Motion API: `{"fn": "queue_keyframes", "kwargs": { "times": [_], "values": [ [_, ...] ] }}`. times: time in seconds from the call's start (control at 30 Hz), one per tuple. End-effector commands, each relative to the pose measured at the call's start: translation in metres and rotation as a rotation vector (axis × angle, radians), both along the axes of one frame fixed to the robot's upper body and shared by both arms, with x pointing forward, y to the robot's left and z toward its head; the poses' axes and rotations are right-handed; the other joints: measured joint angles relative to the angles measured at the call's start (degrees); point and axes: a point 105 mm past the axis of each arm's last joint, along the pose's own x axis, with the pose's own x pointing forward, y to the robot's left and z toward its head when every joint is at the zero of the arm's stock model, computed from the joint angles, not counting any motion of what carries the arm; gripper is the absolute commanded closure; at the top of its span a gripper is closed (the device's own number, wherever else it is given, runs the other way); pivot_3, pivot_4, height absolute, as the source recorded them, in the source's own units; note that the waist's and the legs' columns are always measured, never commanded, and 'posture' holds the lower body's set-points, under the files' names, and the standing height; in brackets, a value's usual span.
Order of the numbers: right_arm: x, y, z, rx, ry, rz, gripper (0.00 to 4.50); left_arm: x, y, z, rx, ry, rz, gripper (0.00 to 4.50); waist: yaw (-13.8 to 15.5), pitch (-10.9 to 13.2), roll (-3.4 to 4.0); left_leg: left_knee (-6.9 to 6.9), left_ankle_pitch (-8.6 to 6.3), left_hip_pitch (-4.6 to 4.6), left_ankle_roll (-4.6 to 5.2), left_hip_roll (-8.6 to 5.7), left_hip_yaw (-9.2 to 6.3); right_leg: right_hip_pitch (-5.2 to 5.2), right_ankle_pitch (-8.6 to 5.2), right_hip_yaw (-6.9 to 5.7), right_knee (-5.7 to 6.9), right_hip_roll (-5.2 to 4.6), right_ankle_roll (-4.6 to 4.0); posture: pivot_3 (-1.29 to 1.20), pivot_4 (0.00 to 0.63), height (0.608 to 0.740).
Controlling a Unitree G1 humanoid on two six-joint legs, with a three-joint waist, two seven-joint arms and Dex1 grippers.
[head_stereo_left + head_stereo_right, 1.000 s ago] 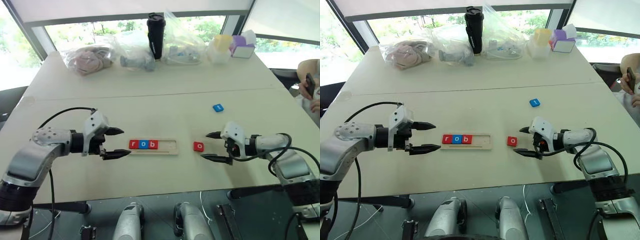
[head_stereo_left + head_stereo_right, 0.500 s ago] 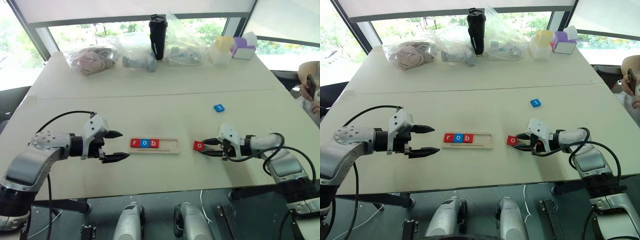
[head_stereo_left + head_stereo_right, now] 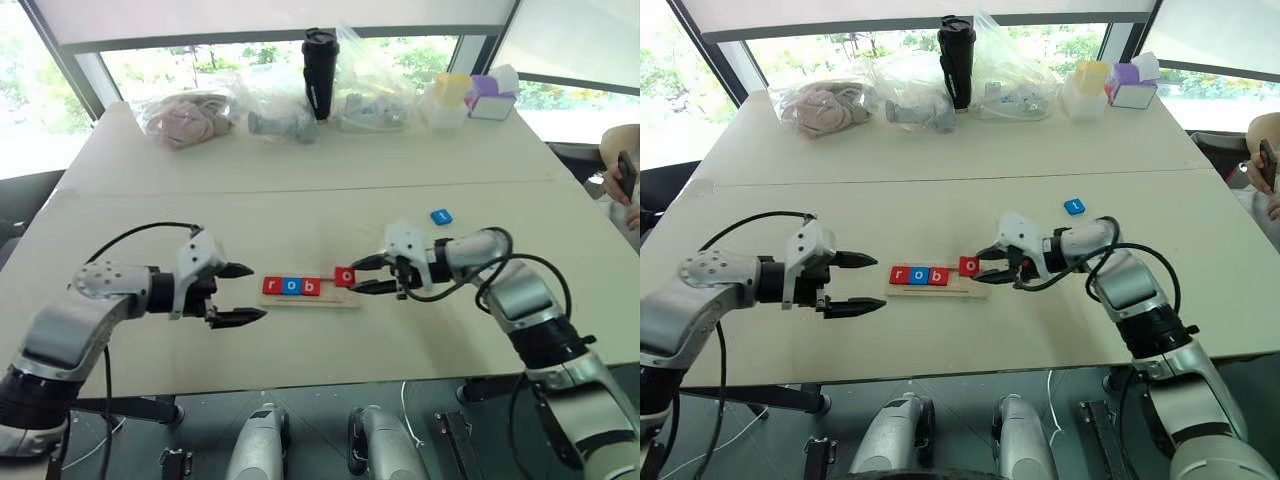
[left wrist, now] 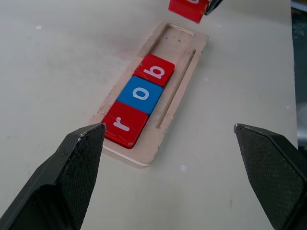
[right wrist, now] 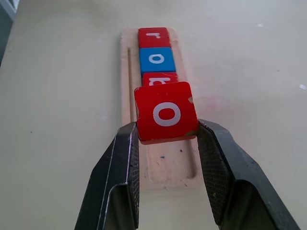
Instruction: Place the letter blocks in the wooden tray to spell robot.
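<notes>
The wooden tray [image 3: 336, 299] lies on the table in front of me, with a red r [image 3: 272, 286], a blue o [image 3: 290, 286] and a red b [image 3: 309, 287] side by side at its left end. My right gripper [image 3: 357, 278] is shut on a red o block [image 5: 165, 112], holding it tilted just above the tray's empty part, right of the b. A blue t block [image 3: 441, 216] lies on the table farther back to the right. My left gripper [image 3: 255, 292] stands open just left of the tray, nothing between its fingers.
Along the table's far side stand plastic bags [image 3: 180, 118], a black tumbler [image 3: 319, 72], and yellow and purple boxes [image 3: 470, 92]. A person's hand holding a phone [image 3: 626, 176] shows at the right edge. The near table edge runs just below both arms.
My right gripper shut on the red o block, lifted it and carried it left to above the tray. The left arm stayed still and open.
</notes>
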Motion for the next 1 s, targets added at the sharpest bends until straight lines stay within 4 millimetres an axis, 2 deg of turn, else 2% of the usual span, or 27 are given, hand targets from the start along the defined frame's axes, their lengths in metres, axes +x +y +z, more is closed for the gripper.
{"fn": "queue_keyframes", "kwargs": {
  "times": [0.03, 0.23, 0.43, 1.0],
  "values": [
    [0.001, 0.006, 0.001, -0.034, -0.016, 0.057, 3.35, -0.002, -0.001, 0.009, -0.007, -0.037, -0.002, 0.00, 0.0, 0.0, 0.00, 0.00, 0.00, 0.00, 0.00, 0.00, 0.00, 0.00, 0.00, 0.00, 0.01, 0.00, 0.00, 0.00, 0.150, 0.740],
    [0.011, 0.011, -0.012, -0.093, -0.001, 0.074, 3.35, -0.006, -0.004, 0.006, -0.031, -0.033, 0.019, 0.00, -0.1, 0.0, 0.00, 0.00, 0.00, 0.02, 0.00, 0.01, -0.01, 0.00, 0.01, 0.00, 0.04, 0.02, 0.00, 0.00, 0.150, 0.740],
    [0.025, 0.019, -0.013, -0.085, -0.042, 0.050, 3.35, -0.011, -0.005, 0.005, -0.034, -0.028, 0.030, 0.00, -0.1, 0.0, 0.00, 0.00, 0.01, 0.02, -0.02, 0.00, -0.01, 0.00, 0.03, 0.00, 0.05, 0.02, -0.02, 0.00, 0.150, 0.740],
    [0.024, 0.026, -0.014, -0.075, -0.052, 0.054, 3.35, -0.010, -0.007, 0.003, -0.035, -0.031, 0.034, 0.00, -0.1, 0.0, 0.01, 0.00, 0.02, 0.04, -0.03, 0.01, -0.01, 0.00, 0.04, 0.00, 0.07, 0.03, -0.03, 0.00, 0.150, 0.740]
  ]
}}
